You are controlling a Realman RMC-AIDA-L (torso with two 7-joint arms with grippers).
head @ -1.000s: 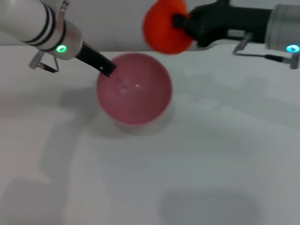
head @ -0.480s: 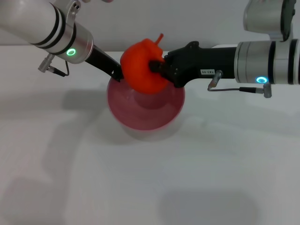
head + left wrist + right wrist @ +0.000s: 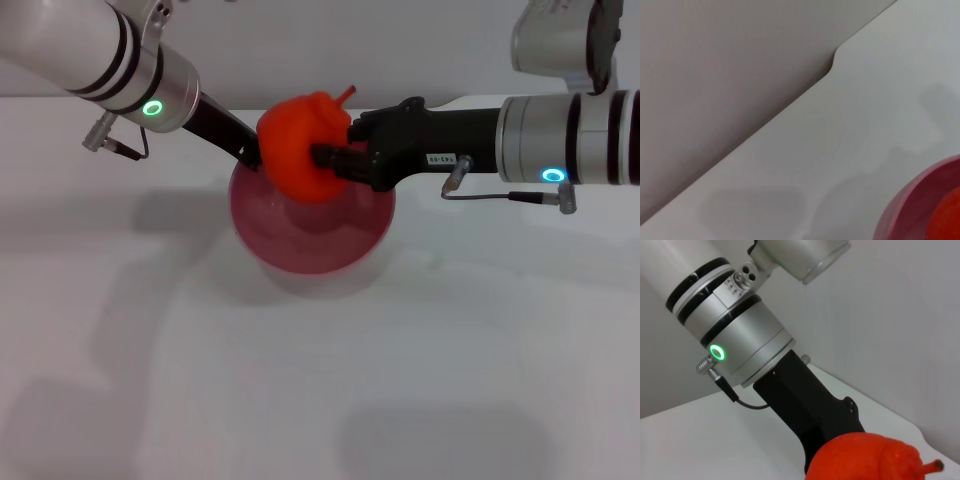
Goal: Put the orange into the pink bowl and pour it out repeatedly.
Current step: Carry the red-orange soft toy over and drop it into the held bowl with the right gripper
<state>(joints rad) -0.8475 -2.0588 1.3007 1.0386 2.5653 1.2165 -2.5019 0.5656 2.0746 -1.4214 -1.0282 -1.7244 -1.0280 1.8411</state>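
Pink bowl (image 3: 312, 225) is held upright above the white worktop (image 3: 420, 370) by the left gripper, toward its far edge and about midway between the left and right edges. Its rim is also showing in a corner of the left wrist view.

Left gripper (image 3: 248, 155) is reaching in from the far left corner and meeting the bowl's far-left rim. It is pinching the rim to hold up the bowl.

Right gripper (image 3: 330, 160) is coming in from the right edge, fingers starting to open on the orange (image 3: 303, 145) from its right side.

Orange is hanging just above the bowl's far rim, over the opening, stem nub pointing up and right. It does not appear to be resting on the bowl's floor yet.

Step in hand, as judged: placing the orange into the bowl, near the release point. Next move calls for lowering the fruit a little further inside, spreading the right fingers wider, and backing the right arm off toward the right edge, so the left arm is free to tip the bowl and pour.
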